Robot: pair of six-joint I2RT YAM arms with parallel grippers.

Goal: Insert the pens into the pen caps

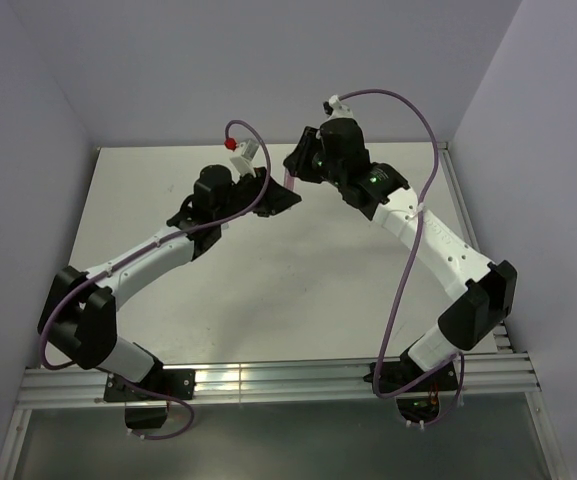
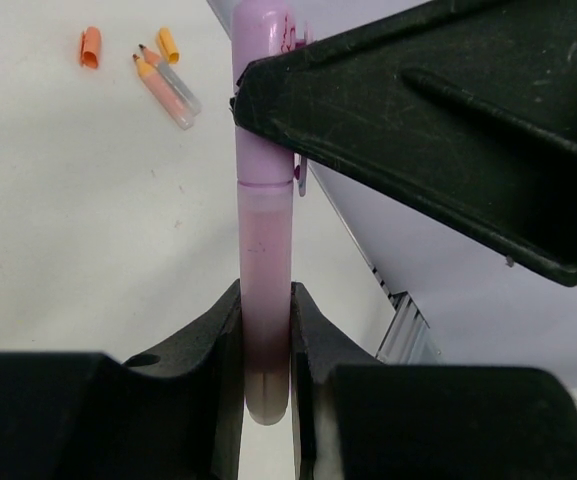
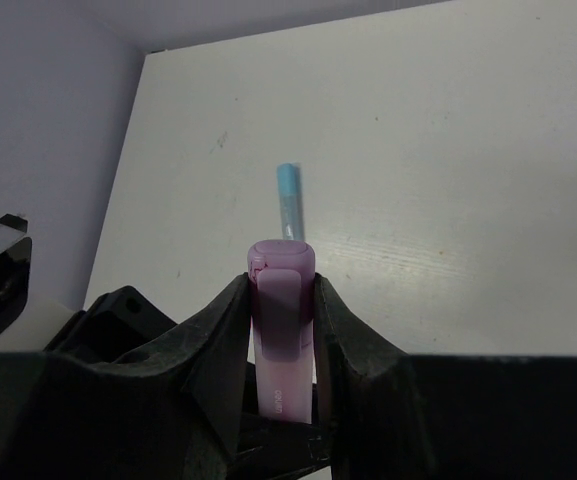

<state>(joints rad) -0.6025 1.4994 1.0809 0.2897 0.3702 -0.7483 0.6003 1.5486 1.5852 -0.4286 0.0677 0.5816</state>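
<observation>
**Top external view: both arms meet mid-air over the worktop, pen and cap in line**

Largest is the white worktop [image 1: 268, 300]. Over its upper centre the left arm [image 1: 148, 255] and right arm [image 1: 438, 240] lean in until their tips almost touch, so that the two parts share one axis.

In the left wrist view the left claw [image 2: 266, 335] at the bottom centre is clenched on the lower end of the pink pen [image 2: 265, 270]. This holds the pen upright and its top is covered by the cap. The right claw [image 3: 283, 320] is clenched on the purple cap [image 3: 281, 290], and the cap's clip faces that arm's camera.

Cap and pen meet at a visible seam, so I judge the cap seated, or nearly so.

Smaller items lie loose on the worktop:
- A blue pen [image 3: 288, 200] beyond the cap.
- An orange cap [image 2: 90, 46] at the upper left.
- Two pale pens [image 2: 168, 95] beside the orange cap.
</observation>
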